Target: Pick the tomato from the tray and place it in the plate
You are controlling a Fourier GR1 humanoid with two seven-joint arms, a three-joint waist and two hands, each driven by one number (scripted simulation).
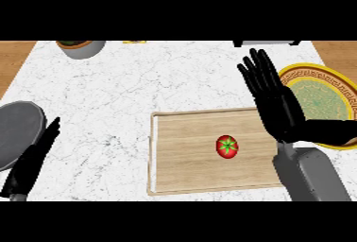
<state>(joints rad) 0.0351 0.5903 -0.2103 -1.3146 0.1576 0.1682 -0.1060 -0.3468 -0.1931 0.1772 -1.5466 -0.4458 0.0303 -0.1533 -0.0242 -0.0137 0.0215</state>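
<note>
A red tomato (pixel 227 146) with a green stem star lies on the wooden tray (pixel 182 156), right of the tray's middle. My right hand (pixel 275 101) hovers over the tray's right edge, fingers straight and pointing away from me, open and holding nothing; the tomato is just left of its wrist. The plate (pixel 326 87), yellow-rimmed with a green centre, sits at the right edge, partly hidden by that hand and its thumb. At the lower left my left hand (pixel 33 161) rests edge-on, fingers straight, open.
A grey round object (pixel 15 132) lies at the left edge beside my left hand. A grey bowl-like pot (pixel 83 47) stands at the back left. A dark item (pixel 268 42) and a small yellow thing (pixel 134 41) show at the back edge.
</note>
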